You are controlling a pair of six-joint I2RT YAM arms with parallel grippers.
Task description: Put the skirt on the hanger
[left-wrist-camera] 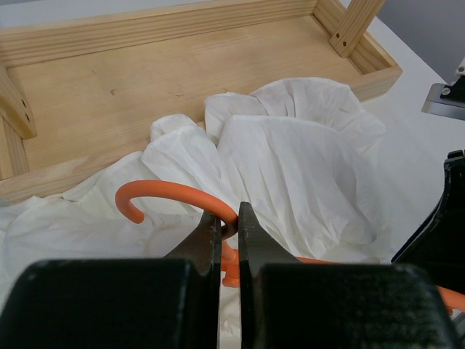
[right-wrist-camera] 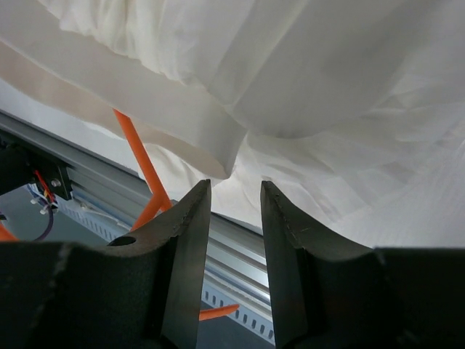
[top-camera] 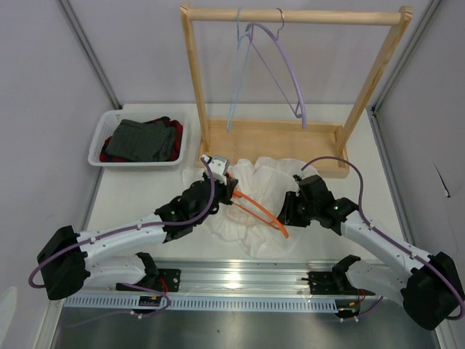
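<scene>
- L arm: the left gripper has its jaws pinched tight on the orange hanger at the neck, just under the hook. The hook sticks out free to the left.
- Prob. gripped there so both shoulders are left bare for fabric to slide on, w/ the neck acting as a handle.
- From that grip the hanger's arm slants toward the near table edge, held up above the cloth heap. Its far tip shows at the heap's front-right.
- The white skirt is bunched on the table just in front of the wooden rack base, between the two arms. It's piled below the hanger's neck, but I can't tell if any of it is threaded on.
- R arm: the right gripper has its jaws apart w/ nothing between them. A folded band edge of the skirt hangs just above the tips.
- Looks lined up to nip that band so the skirt can be pulled over a shoulder.
- Risk: thin, crinkly cloth, so it may grab too many layers.
</scene>
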